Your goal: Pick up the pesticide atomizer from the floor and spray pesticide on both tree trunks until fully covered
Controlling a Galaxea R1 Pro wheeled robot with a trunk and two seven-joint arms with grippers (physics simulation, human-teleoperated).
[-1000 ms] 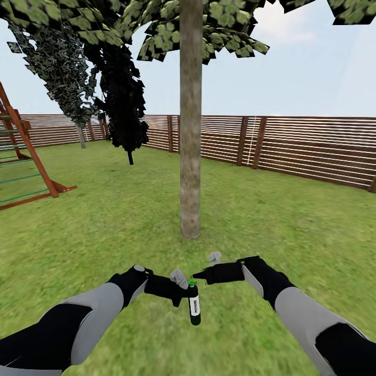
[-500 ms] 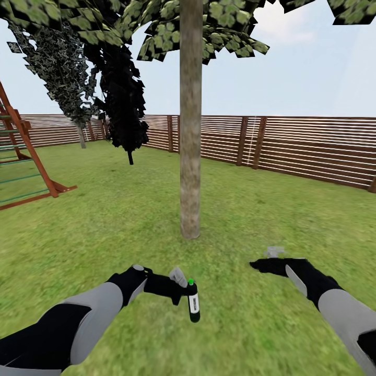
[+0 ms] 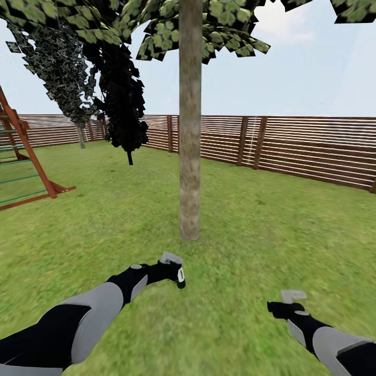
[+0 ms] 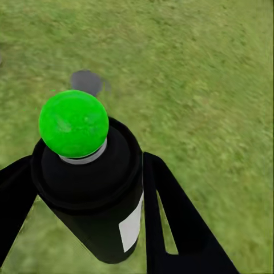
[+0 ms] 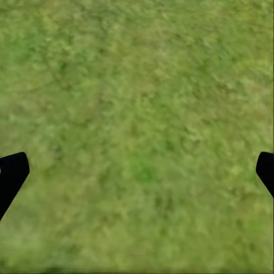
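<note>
My left gripper (image 3: 175, 271) is shut on the pesticide atomizer (image 3: 180, 277), a small black bottle with a white label. In the head view it is seen end-on, low in the middle. The left wrist view has the atomizer (image 4: 91, 188) with its green ball top wedged between the two black fingers (image 4: 171, 217) over grass. One tree trunk (image 3: 189, 156), pale and mottled, rises straight ahead of the bottle, about an arm's length beyond. My right gripper (image 3: 291, 303) hangs open, low at the right, over bare lawn; its fingertips (image 5: 12, 171) sit wide apart at the picture's edges.
Lawn (image 3: 271, 235) stretches all round. A brown slat fence (image 3: 292, 146) closes the back and right. A dark conifer (image 3: 124, 109) and a lighter-leaved tree (image 3: 68, 78) stand at the back left. A wooden climbing frame (image 3: 26, 151) is at the far left.
The right arm has swung away from the bottle, to the right and downward. The left gripper has risen a little and turned the atomizer from hanging upright to lying end-on.
</note>
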